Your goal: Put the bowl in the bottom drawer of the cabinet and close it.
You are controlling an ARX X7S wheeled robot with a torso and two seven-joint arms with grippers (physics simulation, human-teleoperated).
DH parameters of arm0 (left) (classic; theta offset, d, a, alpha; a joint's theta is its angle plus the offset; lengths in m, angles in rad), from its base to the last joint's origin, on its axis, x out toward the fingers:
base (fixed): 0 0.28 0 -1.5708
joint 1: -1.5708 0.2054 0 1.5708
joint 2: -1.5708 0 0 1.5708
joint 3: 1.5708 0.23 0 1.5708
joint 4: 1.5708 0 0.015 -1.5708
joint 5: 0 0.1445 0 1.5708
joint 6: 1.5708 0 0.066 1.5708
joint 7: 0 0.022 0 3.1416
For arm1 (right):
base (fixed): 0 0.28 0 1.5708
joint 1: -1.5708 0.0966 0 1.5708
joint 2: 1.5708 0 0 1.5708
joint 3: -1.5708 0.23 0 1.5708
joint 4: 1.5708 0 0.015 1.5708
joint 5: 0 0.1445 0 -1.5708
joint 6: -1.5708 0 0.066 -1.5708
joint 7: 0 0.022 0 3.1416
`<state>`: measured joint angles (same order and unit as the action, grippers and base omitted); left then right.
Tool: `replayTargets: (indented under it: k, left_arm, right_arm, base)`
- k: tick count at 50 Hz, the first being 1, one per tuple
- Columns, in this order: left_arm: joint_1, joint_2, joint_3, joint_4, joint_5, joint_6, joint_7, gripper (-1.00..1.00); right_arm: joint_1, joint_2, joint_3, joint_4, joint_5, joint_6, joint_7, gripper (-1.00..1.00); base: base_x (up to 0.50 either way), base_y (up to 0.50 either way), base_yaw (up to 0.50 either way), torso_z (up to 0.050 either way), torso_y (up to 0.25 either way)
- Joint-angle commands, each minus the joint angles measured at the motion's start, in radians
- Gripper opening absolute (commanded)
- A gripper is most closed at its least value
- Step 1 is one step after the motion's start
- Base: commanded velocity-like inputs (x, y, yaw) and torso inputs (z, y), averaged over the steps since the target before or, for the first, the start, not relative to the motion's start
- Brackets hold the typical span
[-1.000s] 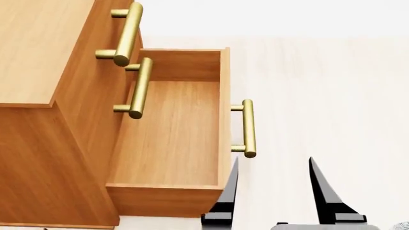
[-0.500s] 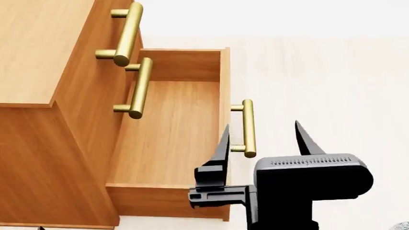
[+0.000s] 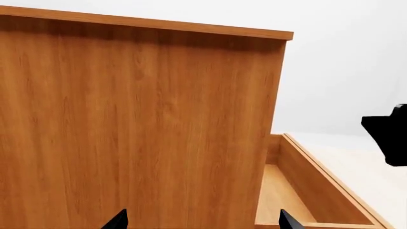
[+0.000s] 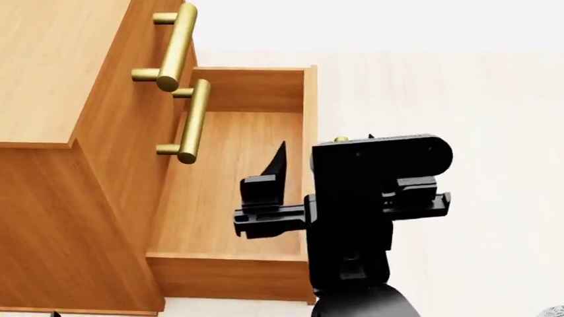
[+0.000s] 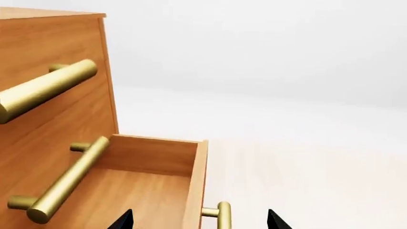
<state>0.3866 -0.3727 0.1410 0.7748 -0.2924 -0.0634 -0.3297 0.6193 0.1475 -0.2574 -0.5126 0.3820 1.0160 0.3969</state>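
The orange-brown cabinet [image 4: 53, 66] fills the left of the head view. Its bottom drawer [image 4: 229, 191] is pulled out, and nothing shows on the part of its floor I can see. Only a sliver of the bowl's rim is in view, at the bottom right corner of the head view. My right gripper [image 4: 326, 140] hangs open over the drawer's front panel, one finger [image 4: 277, 162] inside the drawer, covering most of the brass handle [image 4: 340, 139]. In the right wrist view the gripper [image 5: 200, 220] straddles the front panel and handle [image 5: 222, 214]. My left gripper [image 3: 202, 222] is open, facing the cabinet's side wall [image 3: 140, 119], with the drawer [image 3: 305, 191] beside it.
The two upper drawers are shut, their brass bar handles [image 4: 176, 46] [image 4: 192, 122] sticking out above the open drawer. Pale floor [image 4: 476, 99] stretches to the right of the cabinet. The right arm's black body [image 3: 388, 138] shows at the edge of the left wrist view.
My right gripper has come up from the bottom edge of the head view and forward, from beside the handle to over the drawer's front panel. The drawer has not moved.
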Motion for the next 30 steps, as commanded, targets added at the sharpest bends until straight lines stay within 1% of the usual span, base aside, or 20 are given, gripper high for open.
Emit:
replayTargets:
  k: [1,4,8,9,10,15,22,25,30]
  left_arm:
    - [0.0,-0.004,0.005,0.01,-0.003,-0.007,-0.007,1.0]
    - [-0.001,-0.006,0.005,0.012,-0.004,-0.009,-0.009,1.0]
    - [-0.001,-0.007,0.008,0.01,-0.004,-0.007,-0.009,1.0]
    - [-0.001,-0.007,0.008,0.012,-0.004,-0.008,-0.01,1.0]
    - [-0.001,-0.007,0.008,0.009,-0.005,-0.006,-0.01,1.0]
    - [-0.002,-0.008,0.011,0.004,0.001,-0.004,-0.011,1.0]
    - [-0.003,-0.011,0.011,-0.001,-0.003,0.001,-0.011,1.0]
    - [-0.003,-0.013,0.01,-0.001,-0.005,0.001,-0.013,1.0]
    - [-0.003,-0.014,0.011,-0.003,-0.004,0.005,-0.014,1.0]
  right_arm:
    - [0.113,-0.074,0.05,0.051,0.068,0.174,0.038,1.0]
    - [0.139,-0.12,0.125,0.077,0.12,0.269,0.062,1.0]
    - [0.155,-0.13,0.15,0.095,0.147,0.298,0.094,1.0]
    - [0.166,-0.142,0.174,0.111,0.168,0.344,0.132,1.0]
    - [0.178,-0.139,0.167,0.124,0.165,0.375,0.165,1.0]
    - [0.198,-0.141,0.18,0.17,0.219,0.462,0.268,1.0]
    - [0.217,-0.143,0.228,0.234,0.368,0.494,0.388,1.0]
    - [0.23,-0.142,0.237,0.257,0.436,0.523,0.42,1.0]
    - [0.235,-0.133,0.239,0.283,0.494,0.507,0.452,1.0]
  base:
    - [0.0,0.0,0.0,0.0,0.0]
    - [0.0,0.0,0.0,0.0,0.0]
    - [0.0,0.0,0.0,0.0,0.0]
    - [0.0,0.0,0.0,0.0,0.0]
    - [0.0,0.0,0.0,0.0,0.0]
    - [0.0,0.0,0.0,0.0,0.0]
    - [0.0,0.0,0.0,0.0,0.0]
    - [0.0,0.0,0.0,0.0,0.0]
    - [0.0,0.0,0.0,0.0,0.0]
